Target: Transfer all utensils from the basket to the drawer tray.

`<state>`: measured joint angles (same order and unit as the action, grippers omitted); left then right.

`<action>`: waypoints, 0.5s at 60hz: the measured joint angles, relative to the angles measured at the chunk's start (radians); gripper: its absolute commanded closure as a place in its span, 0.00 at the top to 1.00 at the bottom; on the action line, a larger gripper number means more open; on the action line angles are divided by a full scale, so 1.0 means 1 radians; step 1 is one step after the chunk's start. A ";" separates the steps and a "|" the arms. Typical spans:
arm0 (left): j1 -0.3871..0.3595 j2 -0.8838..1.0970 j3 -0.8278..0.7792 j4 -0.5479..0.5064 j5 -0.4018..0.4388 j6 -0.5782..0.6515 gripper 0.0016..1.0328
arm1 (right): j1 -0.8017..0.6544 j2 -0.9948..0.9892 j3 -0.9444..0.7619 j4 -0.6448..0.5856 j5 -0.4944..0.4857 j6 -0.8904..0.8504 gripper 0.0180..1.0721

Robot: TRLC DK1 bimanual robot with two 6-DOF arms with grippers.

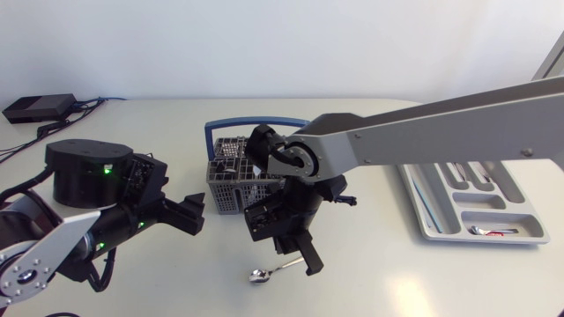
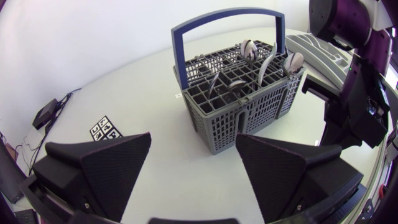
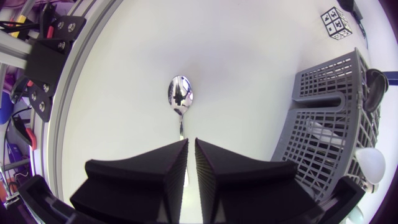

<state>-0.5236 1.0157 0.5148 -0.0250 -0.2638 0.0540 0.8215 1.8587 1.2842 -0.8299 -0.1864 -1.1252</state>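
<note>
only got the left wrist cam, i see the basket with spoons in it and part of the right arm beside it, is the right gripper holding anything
Observer: No. The right gripper is nearly shut but empty, above the handle of a spoon, whose bowl points ahead of it.
Operator: where is that relative to the basket
Observer: In the head view the gripper is outside the basket, on its near side, low over the table. The spoon lies on the table.
Operator: anything in the tray yet
Observer: The drawer tray has a small utensil in its near short compartment and long utensils in the far ones.
</note>
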 measured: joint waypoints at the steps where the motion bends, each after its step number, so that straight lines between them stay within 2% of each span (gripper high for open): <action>1: 0.000 0.000 0.000 0.000 0.000 0.000 0.92 | 0.000 -0.001 -0.003 0.005 0.000 0.000 0.15; 6: 0.000 -0.002 0.000 0.000 0.000 0.000 0.92 | 0.000 0.010 -0.017 0.022 0.007 0.003 0.18; 8: 0.000 -0.002 0.000 0.000 0.000 0.000 0.92 | 0.000 0.019 -0.023 0.024 0.008 0.003 0.27; 10: 0.000 -0.002 0.000 0.000 0.000 0.000 0.92 | 0.000 0.031 -0.030 0.027 0.008 0.003 0.44; 12: 0.000 -0.002 0.000 0.000 0.000 0.000 0.92 | 0.000 0.041 -0.039 0.035 0.009 0.004 0.56; 13: 0.000 -0.002 0.000 0.000 0.000 0.000 0.92 | 0.000 0.045 -0.044 0.042 0.009 0.004 0.57; 26: 0.000 -0.003 -0.008 0.000 0.000 0.000 0.92 | 0.001 0.080 -0.063 0.078 0.019 0.019 0.58; 30: 0.000 -0.003 -0.010 0.000 0.000 0.000 0.92 | 0.002 0.080 -0.063 0.084 0.019 0.019 0.55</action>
<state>-0.5236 1.0122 0.5053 -0.0250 -0.2638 0.0540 0.8230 1.9388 1.2217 -0.7464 -0.1673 -1.1061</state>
